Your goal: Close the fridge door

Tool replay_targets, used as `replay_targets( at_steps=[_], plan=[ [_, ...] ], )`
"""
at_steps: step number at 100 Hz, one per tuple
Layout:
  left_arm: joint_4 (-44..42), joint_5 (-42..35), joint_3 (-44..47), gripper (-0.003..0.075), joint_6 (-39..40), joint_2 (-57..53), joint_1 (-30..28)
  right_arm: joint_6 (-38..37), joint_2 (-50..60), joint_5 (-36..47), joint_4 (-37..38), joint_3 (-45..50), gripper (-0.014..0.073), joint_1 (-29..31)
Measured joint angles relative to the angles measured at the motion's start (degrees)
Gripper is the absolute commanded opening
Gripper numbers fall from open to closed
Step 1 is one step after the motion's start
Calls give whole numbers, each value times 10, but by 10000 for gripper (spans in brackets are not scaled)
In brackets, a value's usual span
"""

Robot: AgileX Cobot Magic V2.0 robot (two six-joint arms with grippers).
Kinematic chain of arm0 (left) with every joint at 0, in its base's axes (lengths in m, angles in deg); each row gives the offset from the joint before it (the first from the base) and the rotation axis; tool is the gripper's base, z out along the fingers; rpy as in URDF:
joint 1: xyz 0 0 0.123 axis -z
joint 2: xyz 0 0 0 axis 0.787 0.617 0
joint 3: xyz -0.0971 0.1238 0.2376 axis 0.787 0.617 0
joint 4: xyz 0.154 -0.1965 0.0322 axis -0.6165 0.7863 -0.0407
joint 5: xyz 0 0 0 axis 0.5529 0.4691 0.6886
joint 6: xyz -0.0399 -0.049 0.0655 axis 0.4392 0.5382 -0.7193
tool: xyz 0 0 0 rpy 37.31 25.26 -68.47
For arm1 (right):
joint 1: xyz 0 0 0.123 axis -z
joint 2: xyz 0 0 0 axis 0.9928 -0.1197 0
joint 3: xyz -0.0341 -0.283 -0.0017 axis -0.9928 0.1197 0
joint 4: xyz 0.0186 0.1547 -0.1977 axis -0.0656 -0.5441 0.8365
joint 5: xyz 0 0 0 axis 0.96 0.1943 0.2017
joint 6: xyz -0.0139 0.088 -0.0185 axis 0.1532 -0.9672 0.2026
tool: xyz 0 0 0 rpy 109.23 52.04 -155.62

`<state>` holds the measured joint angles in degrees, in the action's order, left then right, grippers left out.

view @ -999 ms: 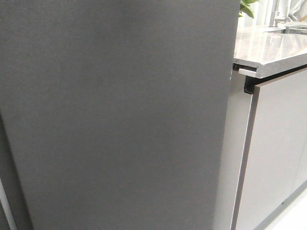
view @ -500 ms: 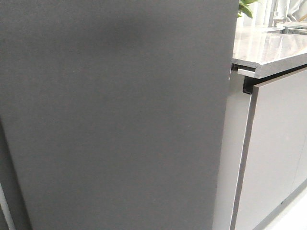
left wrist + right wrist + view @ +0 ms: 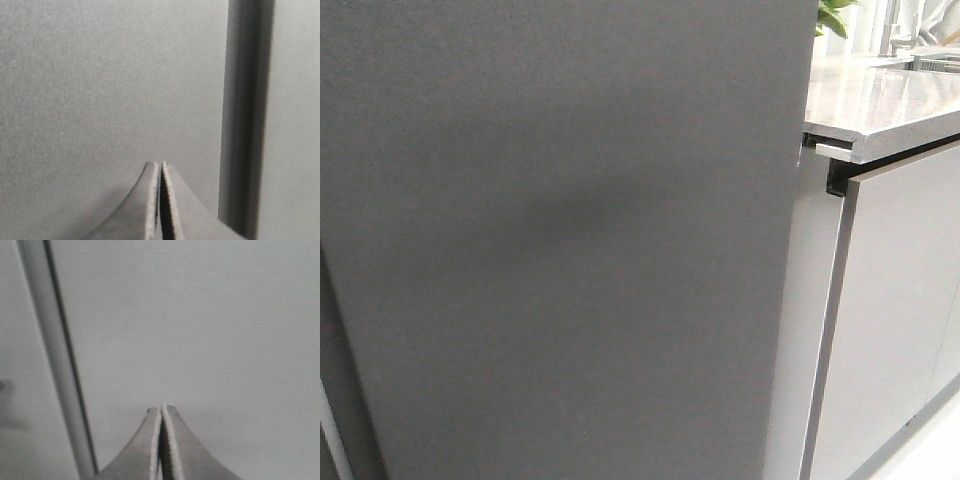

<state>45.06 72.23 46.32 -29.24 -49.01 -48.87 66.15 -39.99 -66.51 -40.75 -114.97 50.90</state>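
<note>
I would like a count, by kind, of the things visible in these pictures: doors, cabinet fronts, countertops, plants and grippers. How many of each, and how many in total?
Fridge door: 1
Pale-grey cabinet fronts: 1 clearly seen
Stone countertop: 1
Green plant: 1
Grippers: 2, left gripper and right gripper, both shut with nothing between the jaws
Total: 6
</note>
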Motion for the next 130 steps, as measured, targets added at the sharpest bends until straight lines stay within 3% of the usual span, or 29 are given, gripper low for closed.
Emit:
replay_targets(
  at_steps=[56,130],
  plan=[
    [0,0,0,-20,0,0,0,-3,40,-18,25,0,-40,174],
    [0,0,0,-20,0,0,0,-6,41,-60,26,0,-41,187]
  ],
)
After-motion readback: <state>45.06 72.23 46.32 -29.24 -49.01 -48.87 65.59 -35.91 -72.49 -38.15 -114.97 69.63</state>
